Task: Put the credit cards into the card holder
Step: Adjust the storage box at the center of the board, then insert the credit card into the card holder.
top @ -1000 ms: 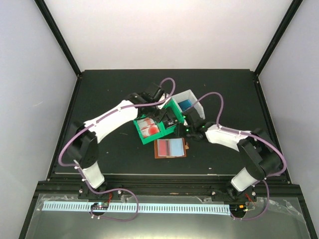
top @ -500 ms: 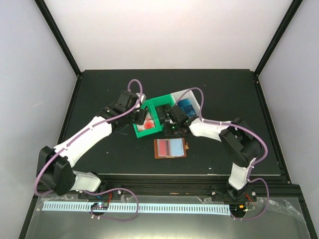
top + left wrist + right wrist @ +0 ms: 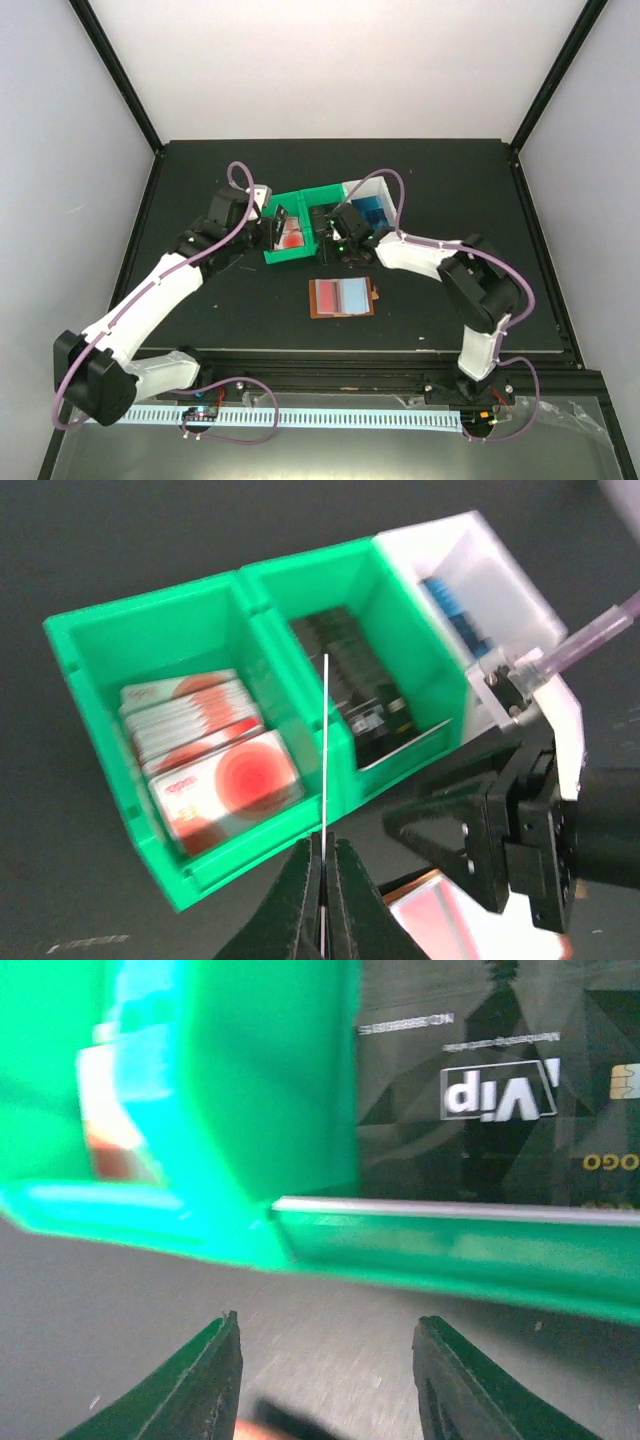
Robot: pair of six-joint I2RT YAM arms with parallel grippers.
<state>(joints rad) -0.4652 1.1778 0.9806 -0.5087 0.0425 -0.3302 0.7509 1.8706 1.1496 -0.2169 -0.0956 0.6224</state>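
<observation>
Your left gripper is clenched on one thin plastic credit card, seen edge-on at the centre of the wrist frame above the green plastic bins. The reddish-brown leather card holder lies open at lower centre of the overhead frame. Pinched only along its bottom edge, that card could pivot or slip. Your right gripper, jaws apart and empty, sits between bins and holder, so you risk a clash there.
</observation>
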